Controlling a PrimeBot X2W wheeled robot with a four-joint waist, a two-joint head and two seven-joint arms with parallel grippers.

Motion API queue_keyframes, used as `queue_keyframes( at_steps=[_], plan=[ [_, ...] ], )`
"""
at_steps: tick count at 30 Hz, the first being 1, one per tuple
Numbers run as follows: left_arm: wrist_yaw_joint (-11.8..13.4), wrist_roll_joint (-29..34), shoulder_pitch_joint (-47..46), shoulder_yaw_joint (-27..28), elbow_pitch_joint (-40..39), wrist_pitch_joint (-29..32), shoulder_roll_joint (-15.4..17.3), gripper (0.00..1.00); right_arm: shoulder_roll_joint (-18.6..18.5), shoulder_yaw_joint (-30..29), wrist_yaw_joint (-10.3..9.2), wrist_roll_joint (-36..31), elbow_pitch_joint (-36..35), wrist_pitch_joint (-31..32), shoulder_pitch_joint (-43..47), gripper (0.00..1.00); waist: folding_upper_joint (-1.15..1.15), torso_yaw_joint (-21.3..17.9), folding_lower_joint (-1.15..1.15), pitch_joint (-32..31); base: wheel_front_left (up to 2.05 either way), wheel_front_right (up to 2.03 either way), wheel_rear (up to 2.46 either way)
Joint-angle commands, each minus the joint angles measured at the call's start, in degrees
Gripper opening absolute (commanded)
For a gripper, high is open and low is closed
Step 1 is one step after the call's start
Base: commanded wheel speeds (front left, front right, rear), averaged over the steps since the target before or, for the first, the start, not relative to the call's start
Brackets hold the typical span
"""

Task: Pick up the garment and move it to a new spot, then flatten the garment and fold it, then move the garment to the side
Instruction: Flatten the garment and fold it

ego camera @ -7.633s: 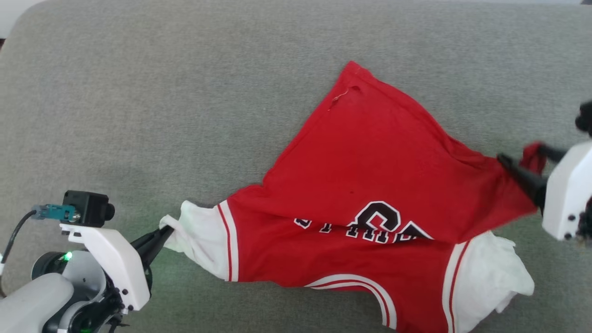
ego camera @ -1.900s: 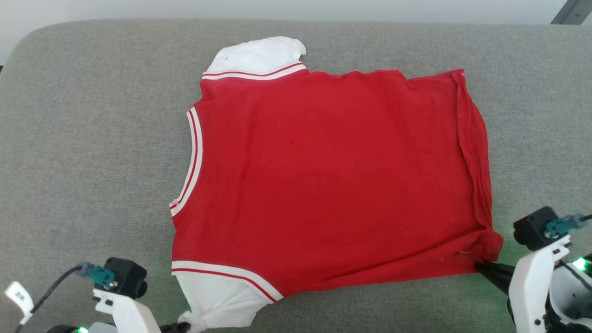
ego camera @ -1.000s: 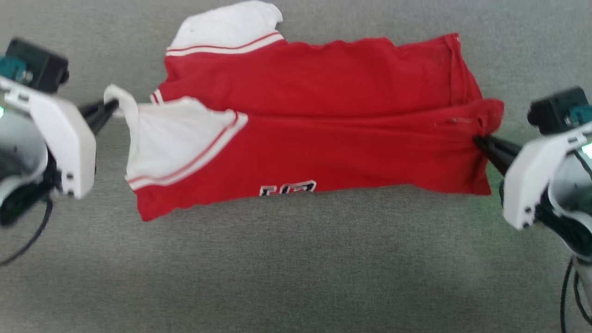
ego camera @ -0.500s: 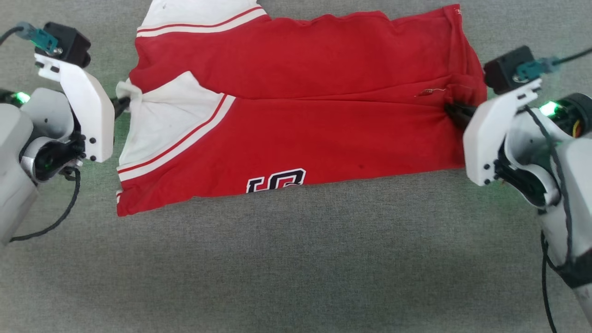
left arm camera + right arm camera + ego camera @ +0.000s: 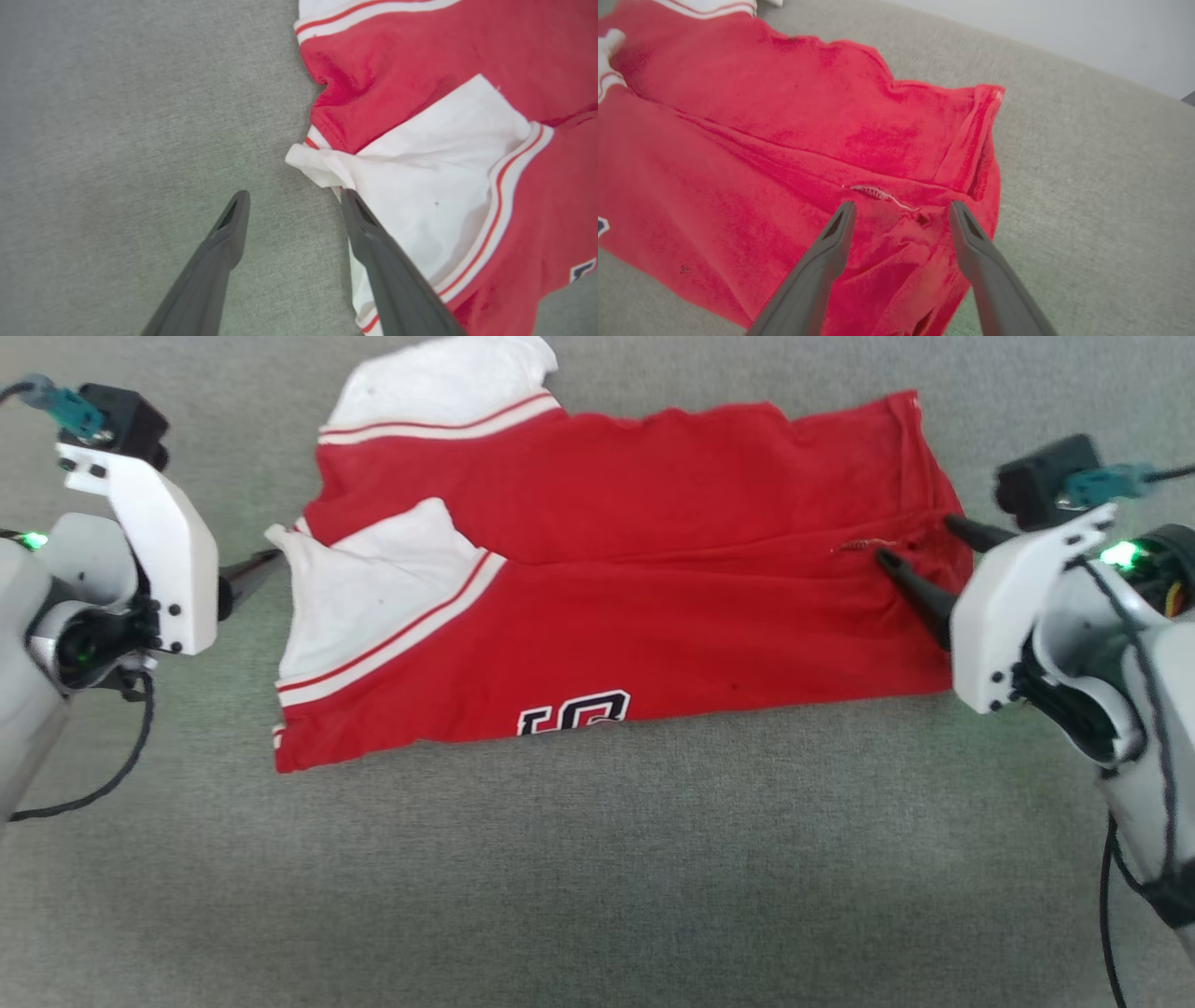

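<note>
Folding the red jersey [image 5: 653, 607] neatly means lifting clear without dragging it: left gripper [image 5: 294, 198] at 9 o'clock, right gripper [image 5: 917, 539] at 3 o'clock, both spread, gripping nothing

Garment [image 5: 653, 607]: soft matt knit cloth, slightly fuzzy, creased in red and white parts alike; pale loose thread [image 5: 878, 192] at seam. Desk [image 5: 597, 877]: grey woven fabric cover, matt, fine rough grain. Left gripper [image 5: 294, 196], right gripper [image 5: 902, 205]: fingers [image 5: 819, 261] dark matt plastic, smooth; wrist housings [image 5: 168, 551] white smooth plastic, faint sheen.
</note>
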Motion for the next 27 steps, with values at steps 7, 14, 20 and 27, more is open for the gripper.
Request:
queue_keyframes(
  at_steps=[7, 14, 20, 27],
  plan=[
    [3.87, -1.37, 3.16, 0.3, -9.01, 1.72, 3.96, 1.0, 0.62, -5.98, -0.14, -2.14, -7.44, -5.11, 6.28, 1.0, 0.0, 1.15, 0.0, -3.23, 0.0, 0.0, 0.0],
    [12.87, -3.93, 9.91, 0.06, -26.06, 3.79, 9.93, 1.0, 4.76, -16.44, -0.14, -7.33, -18.13, -10.34, 14.23, 1.0, 0.0, 0.74, 0.0, -3.97, 0.0, 0.0, 0.0],
    [20.28, -6.92, 15.98, 0.27, -38.89, 3.43, 14.77, 1.0, 10.26, -23.62, -0.14, -11.59, -26.33, -11.78, 20.11, 1.0, 0.0, -0.83, 0.0, -3.04, 0.0, 0.0, 0.0],
    [23.84, -8.55, 20.44, 0.61, -39.77, 0.23, 16.6, 1.0, 15.45, -26.36, -0.1, -13.48, -31.18, -10.26, 24.52, 1.0, 0.0, -3.1, 0.0, -0.98, 0.0, 0.0, 0.0]
  ],
)
